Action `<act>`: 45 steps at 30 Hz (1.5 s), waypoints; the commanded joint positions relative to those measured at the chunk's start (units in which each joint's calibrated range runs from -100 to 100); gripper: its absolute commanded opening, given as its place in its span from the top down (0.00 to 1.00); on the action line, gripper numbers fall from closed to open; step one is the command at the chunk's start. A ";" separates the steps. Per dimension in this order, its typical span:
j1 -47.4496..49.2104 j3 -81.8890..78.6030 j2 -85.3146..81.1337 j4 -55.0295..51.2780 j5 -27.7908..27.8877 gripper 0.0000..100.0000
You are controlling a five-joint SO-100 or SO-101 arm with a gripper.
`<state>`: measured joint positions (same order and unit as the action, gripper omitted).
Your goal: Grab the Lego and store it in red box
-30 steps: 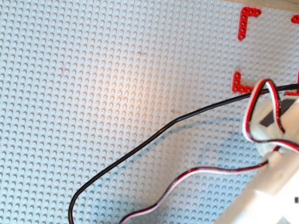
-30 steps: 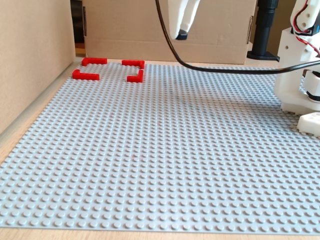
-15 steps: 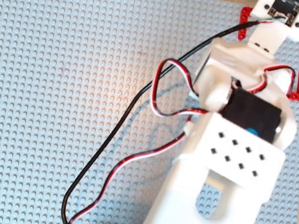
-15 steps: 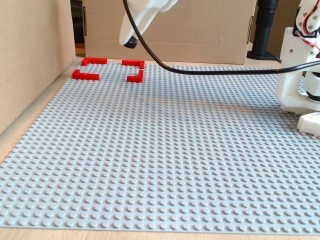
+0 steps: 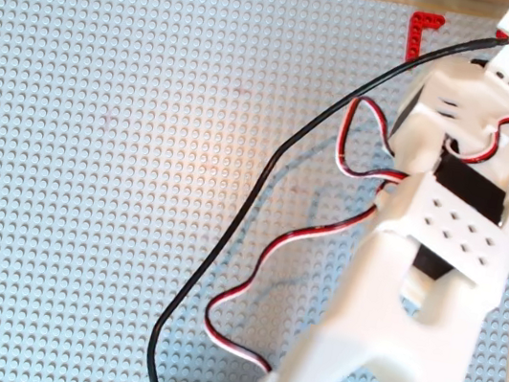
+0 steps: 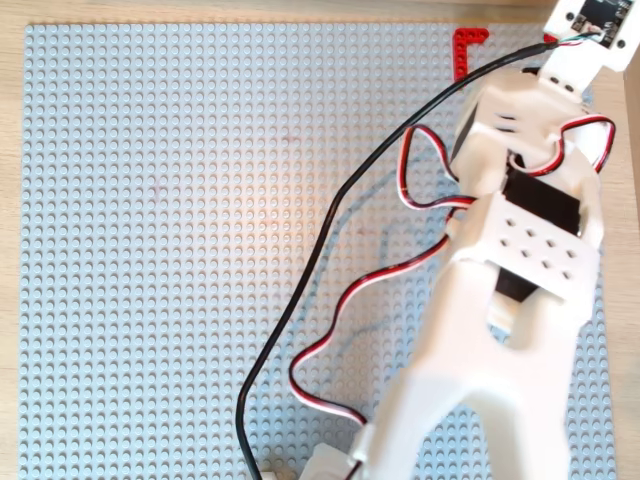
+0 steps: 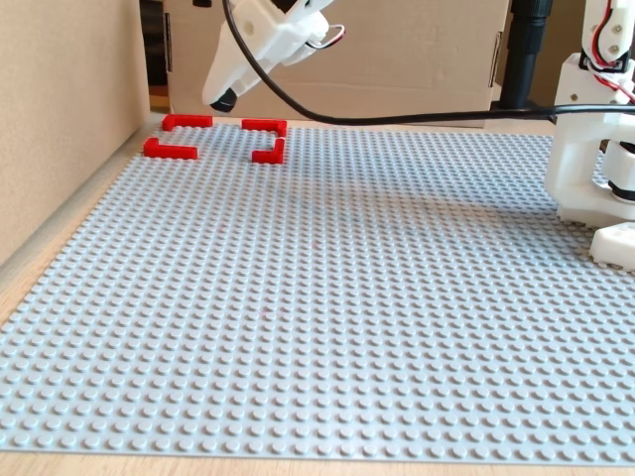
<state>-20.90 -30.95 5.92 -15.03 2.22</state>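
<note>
My white gripper (image 7: 223, 100) hangs at the far left of the fixed view, tilted down, its tips just above the red box (image 7: 169, 150). A small black piece, the Lego (image 7: 226, 102), shows pinched at the fingertips, and the jaws are shut on it. The box is four red corner brackets on the grey baseplate (image 7: 347, 297). In both overhead views the arm (image 5: 440, 240) (image 6: 520, 260) covers the box except one red corner (image 5: 421, 28) (image 6: 465, 45). The fingertips and the Lego are hidden there.
Cardboard walls stand along the left (image 7: 60, 99) and back (image 7: 397, 59) of the baseplate. The arm's white base (image 7: 595, 149) sits at the right edge. A black cable (image 7: 397, 119) sags across the back, above the plate.
The gripper has swung left across the back of the plate with the black piece, from the top centre to just over the red brackets.
</note>
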 commanded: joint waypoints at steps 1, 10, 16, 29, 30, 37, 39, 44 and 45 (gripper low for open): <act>-0.87 0.86 -0.15 1.60 0.33 0.98; -0.94 0.22 -0.41 1.34 0.17 0.87; -1.02 0.13 -0.58 0.82 0.02 0.86; -1.47 0.49 -33.04 -20.59 -0.14 0.98; -0.57 0.31 -36.68 -22.52 -0.09 0.99; 7.02 0.22 -57.10 -41.11 0.23 0.99; 8.66 0.22 -61.85 -46.20 0.23 0.99; 11.49 0.95 -72.19 -57.52 0.28 0.99; 12.01 0.95 -74.39 -59.80 0.28 0.99</act>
<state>-10.51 -31.13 -61.71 -68.39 2.17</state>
